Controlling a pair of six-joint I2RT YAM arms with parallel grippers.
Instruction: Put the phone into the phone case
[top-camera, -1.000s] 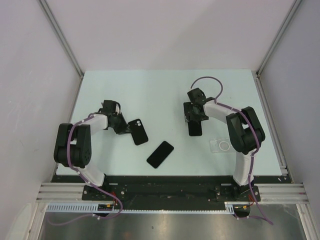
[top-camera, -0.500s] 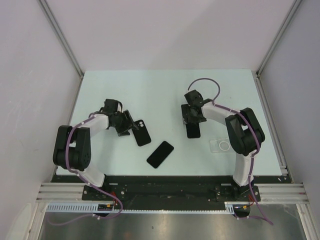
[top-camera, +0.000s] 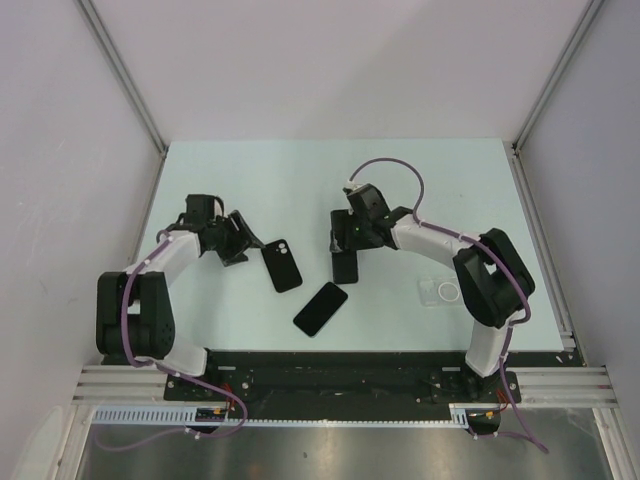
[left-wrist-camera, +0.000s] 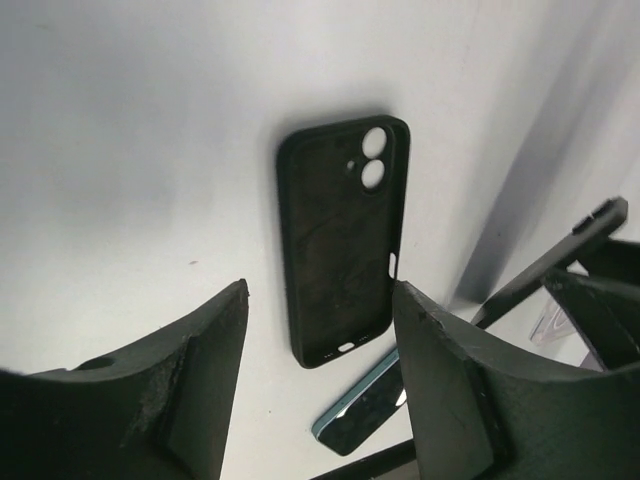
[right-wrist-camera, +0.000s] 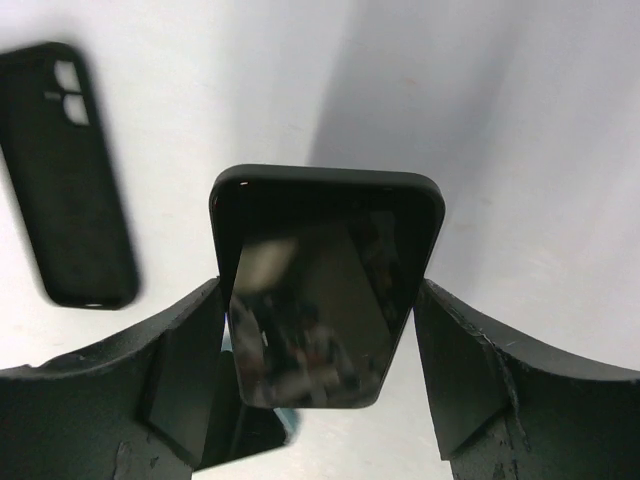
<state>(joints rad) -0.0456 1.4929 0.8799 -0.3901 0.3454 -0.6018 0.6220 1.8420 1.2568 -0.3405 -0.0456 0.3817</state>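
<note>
My right gripper (top-camera: 345, 248) (right-wrist-camera: 320, 292) is shut on a black phone (top-camera: 345, 268) (right-wrist-camera: 325, 280) and holds it tilted above the middle of the table. A black case with camera cut-outs (top-camera: 283, 265) (left-wrist-camera: 340, 240) (right-wrist-camera: 65, 170) lies flat to its left. My left gripper (top-camera: 240, 242) (left-wrist-camera: 320, 298) stands open just left of that case, with nothing between its fingers. The transparent phone case (top-camera: 443, 291) with a white ring lies on the right, by the right arm's elbow. A second phone with a blue edge (top-camera: 320, 308) (left-wrist-camera: 365, 405) lies near the front.
The pale table (top-camera: 300, 180) is walled by white panels on three sides. The arm bases and a black rail (top-camera: 330, 365) run along the near edge. The right arm's purple cable (top-camera: 390, 170) loops above its wrist.
The left gripper opened, let go of the black case and rose. The right gripper carried the held phone leftward, closer to the black case.
</note>
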